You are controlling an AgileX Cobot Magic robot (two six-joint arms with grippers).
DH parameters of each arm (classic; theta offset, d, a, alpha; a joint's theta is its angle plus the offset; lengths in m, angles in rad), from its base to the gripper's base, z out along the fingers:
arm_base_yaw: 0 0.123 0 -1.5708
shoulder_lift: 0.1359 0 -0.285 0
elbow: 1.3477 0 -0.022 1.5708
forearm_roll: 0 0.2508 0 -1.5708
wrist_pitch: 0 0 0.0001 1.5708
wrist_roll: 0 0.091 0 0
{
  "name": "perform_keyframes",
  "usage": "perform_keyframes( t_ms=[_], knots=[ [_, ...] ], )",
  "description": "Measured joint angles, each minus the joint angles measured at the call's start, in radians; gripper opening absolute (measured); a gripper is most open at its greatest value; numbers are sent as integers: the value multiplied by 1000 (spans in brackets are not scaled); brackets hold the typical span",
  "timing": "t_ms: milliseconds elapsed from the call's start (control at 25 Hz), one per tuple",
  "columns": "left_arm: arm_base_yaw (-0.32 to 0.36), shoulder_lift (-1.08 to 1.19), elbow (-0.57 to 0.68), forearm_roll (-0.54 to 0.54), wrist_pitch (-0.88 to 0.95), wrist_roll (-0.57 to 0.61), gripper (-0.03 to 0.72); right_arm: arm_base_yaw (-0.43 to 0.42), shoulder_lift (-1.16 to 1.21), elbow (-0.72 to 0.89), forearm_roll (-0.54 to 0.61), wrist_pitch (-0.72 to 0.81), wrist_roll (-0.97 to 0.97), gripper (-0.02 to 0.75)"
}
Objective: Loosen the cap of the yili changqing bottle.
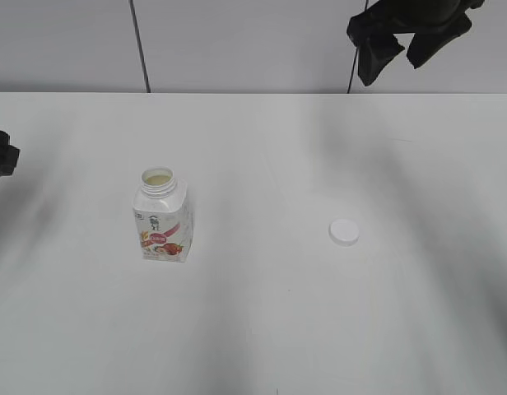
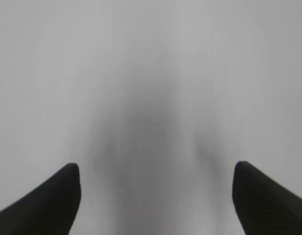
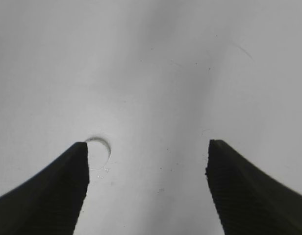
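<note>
**gripper_guy:** Since the cap (image 1: 344, 233) is already lying flat on the table (image 1: 253, 329), well off to the right of the yili changqing bottle (image 1: 163, 216), I'd call the loosening done. The bottle stands upright with its neck open.

**benchbot:** What are your grippers doing?

**gripper_guy:** My right gripper (image 3: 147, 186) hangs high above the table, jaws spread, nothing between them. My left gripper (image 2: 156, 196) is the same, wide apart and empty. Nothing left to do, I think.
</note>
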Motion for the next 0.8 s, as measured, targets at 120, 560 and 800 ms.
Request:
perform_keyframes(
  t_ms=[120,560,800],
  knots=[
    [0,0,-96,-286,140,311,575,-1,-6,0,-15,0,-1,588],
    [16,13,-455,-632,581,628,575,-102,-8,0,18,0,-1,588],
    [66,13,-489,-643,694,629,575,-187,-32,0,43,0,-1,588]
  ],
)
